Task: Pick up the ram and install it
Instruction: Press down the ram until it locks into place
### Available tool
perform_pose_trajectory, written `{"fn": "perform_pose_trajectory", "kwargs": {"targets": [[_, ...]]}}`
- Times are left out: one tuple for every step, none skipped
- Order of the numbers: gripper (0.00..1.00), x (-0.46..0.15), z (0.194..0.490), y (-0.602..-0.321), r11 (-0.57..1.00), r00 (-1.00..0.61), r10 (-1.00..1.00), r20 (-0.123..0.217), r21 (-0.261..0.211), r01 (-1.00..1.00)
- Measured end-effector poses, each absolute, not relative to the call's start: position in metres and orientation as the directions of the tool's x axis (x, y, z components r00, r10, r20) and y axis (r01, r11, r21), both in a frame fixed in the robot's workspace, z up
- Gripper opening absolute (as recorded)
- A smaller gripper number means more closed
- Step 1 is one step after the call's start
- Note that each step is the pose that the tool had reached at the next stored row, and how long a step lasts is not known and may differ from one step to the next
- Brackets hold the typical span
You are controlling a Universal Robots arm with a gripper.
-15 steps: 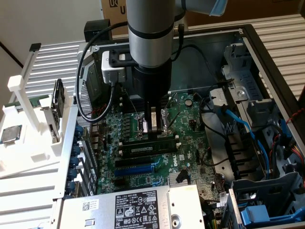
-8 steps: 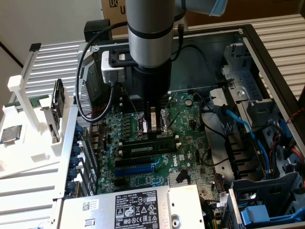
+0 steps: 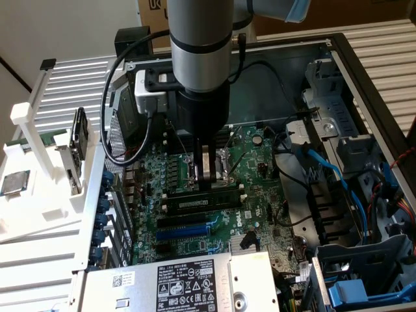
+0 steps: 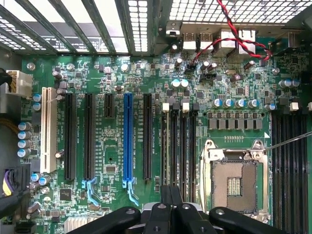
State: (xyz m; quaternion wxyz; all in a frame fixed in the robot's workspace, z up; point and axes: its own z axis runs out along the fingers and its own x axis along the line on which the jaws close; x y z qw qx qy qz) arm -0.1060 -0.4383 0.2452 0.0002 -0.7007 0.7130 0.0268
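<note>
Your tool: fingers closed together, tips down at the ram seated in its motherboard slot.

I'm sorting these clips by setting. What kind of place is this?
Most likely a lab or workshop bench set up for computer assembly. An opened desktop PC case lies on its side with its green motherboard exposed, the gripper reaches into it, and a white parts rack stands beside it.
</note>
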Motion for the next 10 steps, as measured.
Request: {"fn": "perform_pose_trajectory", "kwargs": {"targets": [[0.10,-0.1060,0.2447,-0.4375,0.017,-0.018,-0.999,-0.036,0.038,-0.999],[0.10,-0.1060,0.2441,-0.4369,0.017,-0.018,-0.999,-0.034,0.038,-0.999],[0.10,-0.1060,0.2435,-0.4365,0.017,-0.018,-0.999,-0.033,0.038,-0.999],[0.10,-0.1059,0.2428,-0.4363,0.017,-0.018,-0.999,-0.031,0.038,-0.999],[0.10,-0.1058,0.2421,-0.4362,0.017,-0.018,-0.999,-0.030,0.038,-0.999],[0.10,-0.1054,0.2416,-0.4362,0.016,-0.018,-0.999,-0.029,0.038,-0.999],[0.10,-0.1046,0.2411,-0.4362,0.016,-0.017,-0.999,-0.028,0.038,-0.999],[0.10,-0.1035,0.2406,-0.4362,0.016,-0.017,-0.999,-0.027,0.038,-0.999],[0.10,-0.1026,0.2403,-0.4361,0.015,-0.016,-1.000,-0.027,0.038,-0.999],[0.10,-0.1020,0.2400,-0.4362,0.014,-0.015,-1.000,-0.026,0.038,-0.999]]}}
